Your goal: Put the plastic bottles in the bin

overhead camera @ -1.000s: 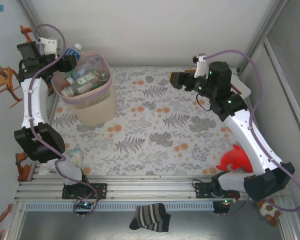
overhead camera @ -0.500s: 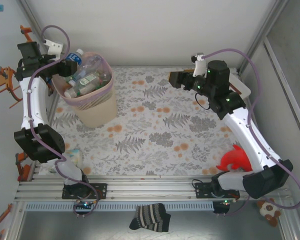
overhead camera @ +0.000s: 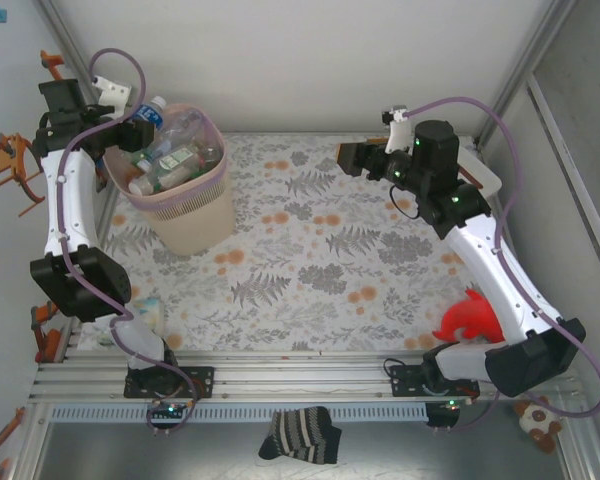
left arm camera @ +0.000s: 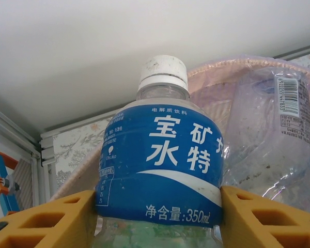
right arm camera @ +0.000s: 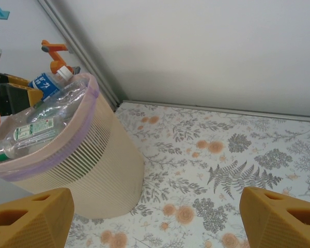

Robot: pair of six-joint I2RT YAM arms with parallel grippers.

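My left gripper [left arm camera: 159, 219] is shut on a clear plastic bottle [left arm camera: 163, 165] with a blue label and a white cap; both yellow fingers [left arm camera: 46, 219] press its sides. It hangs over the far left rim of the pale pink bin [overhead camera: 192, 218], where the top view shows the bottle [overhead camera: 151, 110] and the left gripper [overhead camera: 138, 130]. Several crushed bottles [overhead camera: 172, 158] fill the bin to its rim. My right gripper [overhead camera: 346, 157] stands open above the table's far middle with nothing between its fingers. The right wrist view shows it [right arm camera: 155, 222] facing the bin [right arm camera: 88, 165].
A red toy fish [overhead camera: 470, 320] lies by the right arm's base. A striped sock [overhead camera: 300, 435] and a small plush toy [overhead camera: 536, 420] lie beyond the front rail. Orange clamps [overhead camera: 15, 170] hang on the left wall. Walls close in behind and to the left of the bin.
The left wrist has shifted down a little with the bottle still at the bin's far left rim. The right gripper has stayed still.
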